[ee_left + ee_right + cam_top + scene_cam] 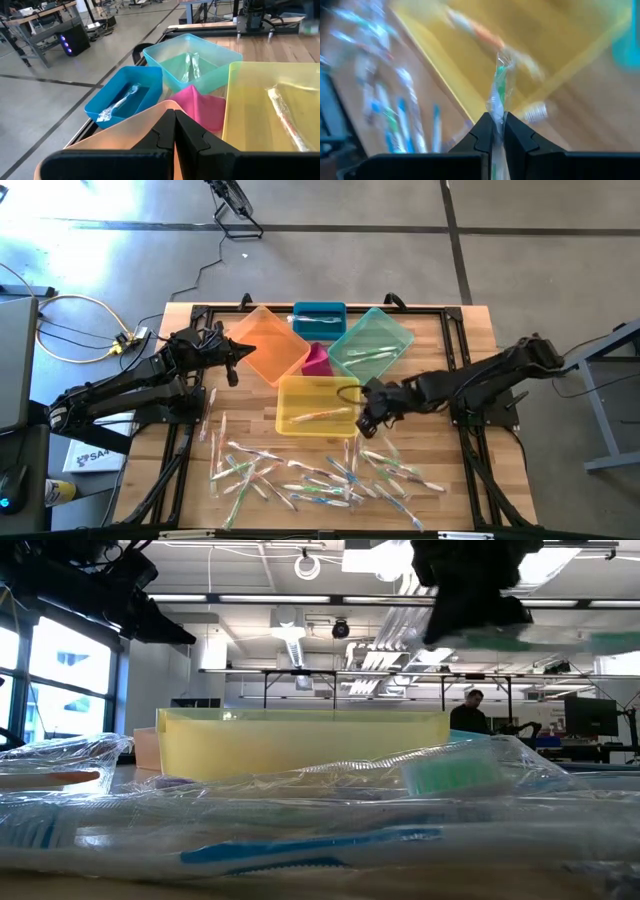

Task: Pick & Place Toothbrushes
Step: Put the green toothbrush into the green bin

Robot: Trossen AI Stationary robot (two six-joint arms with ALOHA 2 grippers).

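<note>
Several wrapped toothbrushes point(320, 475) lie scattered on the wooden table near its front edge. My right gripper point(498, 125) hangs above the table by the yellow bin's point(315, 405) right near corner, shut on a green-accented toothbrush point(500, 90) in a clear wrapper. In the high view that gripper point(364, 418) sits at the bin's edge. My left gripper point(175, 125) waits shut over the orange bin point(125, 132), holding nothing. An orange-accented toothbrush point(322, 416) rests flat on the yellow bin's floor. My right gripper pinches the wrapped green toothbrush between its two fingers point(512, 131). The brush and its crinkled wrapper point(496, 102) stick out forward past the fingertips, roughly along them. The fingers slant down from the table's right side. The brush is lifted clear of the table and the bins.
Behind the yellow bin stand a teal bin point(370, 345) and a blue bin point(320, 320), each with wrapped brushes inside, and a small pink bin point(318, 360) between the orange and teal bins. The orange bin point(268, 345) is tilted at the back left. A black frame point(470, 430) borders the table.
</note>
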